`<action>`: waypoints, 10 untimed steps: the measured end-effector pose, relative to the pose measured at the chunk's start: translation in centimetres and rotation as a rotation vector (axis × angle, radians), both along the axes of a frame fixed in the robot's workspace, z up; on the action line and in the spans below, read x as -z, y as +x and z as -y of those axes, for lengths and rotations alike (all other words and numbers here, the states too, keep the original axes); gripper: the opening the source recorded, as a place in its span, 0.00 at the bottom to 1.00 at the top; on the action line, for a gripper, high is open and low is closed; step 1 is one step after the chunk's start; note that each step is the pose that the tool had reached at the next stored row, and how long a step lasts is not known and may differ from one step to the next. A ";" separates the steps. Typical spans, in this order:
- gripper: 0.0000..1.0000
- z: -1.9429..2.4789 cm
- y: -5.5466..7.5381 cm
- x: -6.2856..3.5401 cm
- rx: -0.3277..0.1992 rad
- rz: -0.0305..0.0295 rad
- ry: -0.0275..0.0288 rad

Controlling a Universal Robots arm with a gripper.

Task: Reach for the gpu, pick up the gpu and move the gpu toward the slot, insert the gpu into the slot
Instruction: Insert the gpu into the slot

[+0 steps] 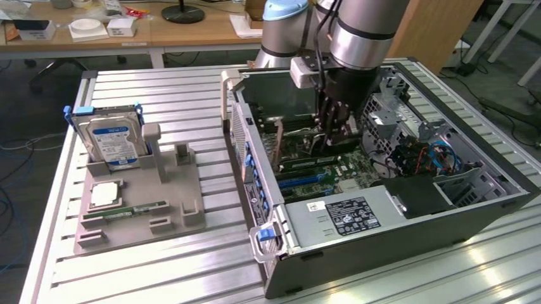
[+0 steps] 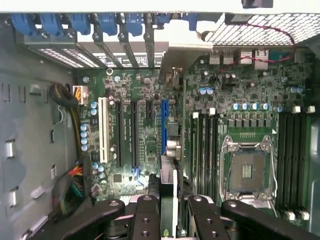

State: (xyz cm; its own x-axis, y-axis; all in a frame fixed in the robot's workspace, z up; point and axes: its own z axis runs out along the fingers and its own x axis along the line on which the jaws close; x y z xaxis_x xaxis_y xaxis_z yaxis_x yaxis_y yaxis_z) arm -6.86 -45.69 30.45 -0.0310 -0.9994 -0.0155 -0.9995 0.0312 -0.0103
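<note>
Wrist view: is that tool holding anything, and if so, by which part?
Yes, it seems to hold the gpu, seen edge-on, gripped along its upper edge by the tool.

gpu upright, seen edge-on, silvery bracket at its far end, just beside the long narrow blue slot

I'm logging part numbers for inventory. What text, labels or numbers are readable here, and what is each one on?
Nothing reads clearly.
The blue-white label on the hard drive: print too small.
The black label on the silver metal box: too small.
The white sticker beside it: blurred.
The motherboard markings: too small.
</note>
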 end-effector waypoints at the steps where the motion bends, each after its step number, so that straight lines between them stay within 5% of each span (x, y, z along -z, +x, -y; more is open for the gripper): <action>1: 0.27 0.00 -0.1 0.17 0.000 -0.0001 -0.0001; 10: 0.27 0.20 -0.7 1.55 0.000 -0.0001 -0.0001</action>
